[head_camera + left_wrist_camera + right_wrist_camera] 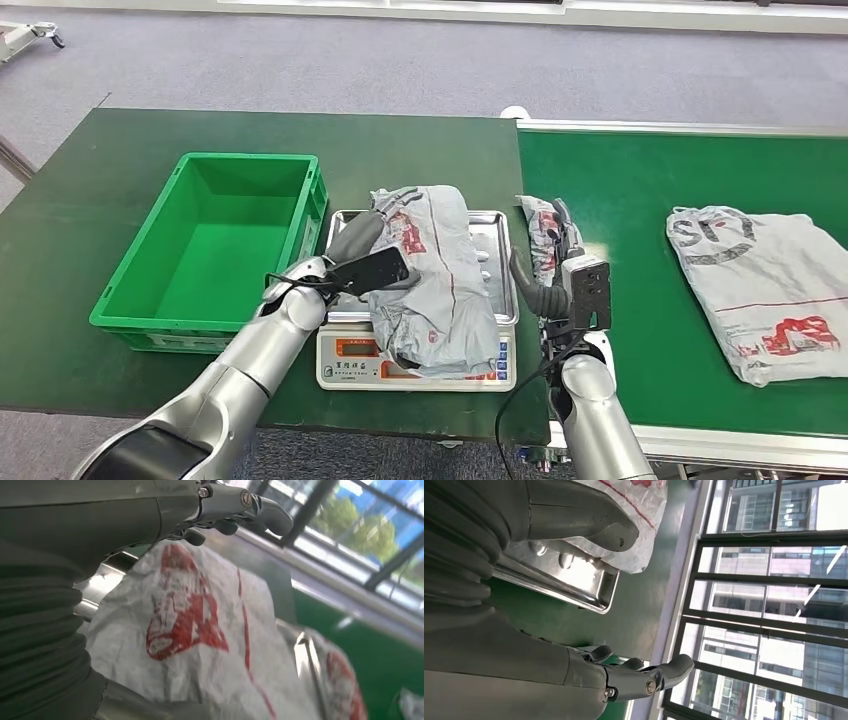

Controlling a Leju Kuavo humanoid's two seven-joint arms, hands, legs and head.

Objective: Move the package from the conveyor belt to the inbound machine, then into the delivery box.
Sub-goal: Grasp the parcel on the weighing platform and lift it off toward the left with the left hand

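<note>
Your grey package with red print lies crumpled on the steel tray of the weighing scale, spilling over its front edge, at the front of the worktop. The left hand rests on the package's left side, fingers reaching over it; it is open and has no grip. The right hand hangs released just beside the tray's right rim. The green delivery box sits just left of the scale. On the conveyor belt, a second package lies toward the right edge.
</note>
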